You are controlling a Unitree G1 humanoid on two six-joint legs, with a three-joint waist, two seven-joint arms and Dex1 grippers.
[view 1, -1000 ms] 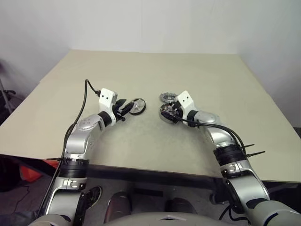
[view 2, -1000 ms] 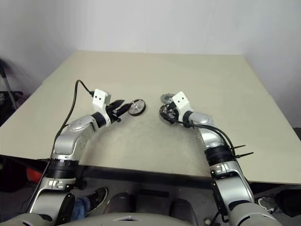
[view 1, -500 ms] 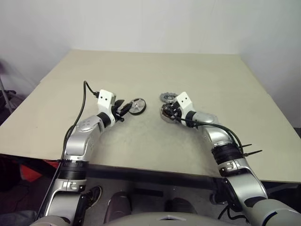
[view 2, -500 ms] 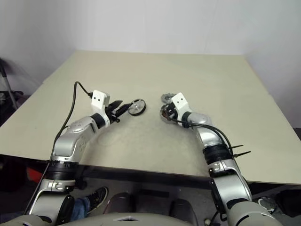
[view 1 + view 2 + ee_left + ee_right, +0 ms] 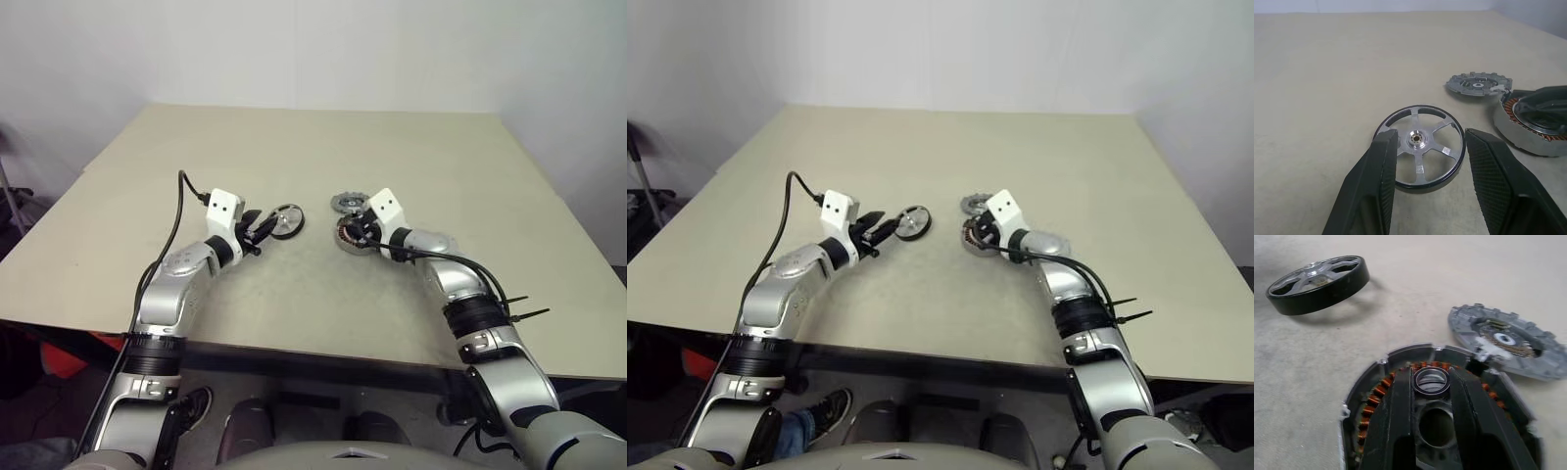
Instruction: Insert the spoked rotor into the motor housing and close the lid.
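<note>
The spoked rotor (image 5: 1420, 147), black-rimmed with silver spokes, sits between the fingers of my left gripper (image 5: 266, 225), which is part open. In the right wrist view the rotor (image 5: 1317, 281) rests on the table with a shadow under it. To its right rests the motor housing (image 5: 349, 236), a silver ring with copper coils (image 5: 1374, 401). My right gripper (image 5: 1431, 377) reaches into it, and its two black fingers are shut on the pale central hub. The lid (image 5: 346, 203), a scalloped grey disc, lies flat just behind the housing.
All three parts are near the middle of a beige table (image 5: 411, 147). A black cable (image 5: 178, 211) loops up from my left wrist. Open tabletop lies on every side, and a white wall stands behind the far edge.
My right gripper's fingers have closed from wide open onto the housing's central hub. The left gripper and the rotor have kept still.
</note>
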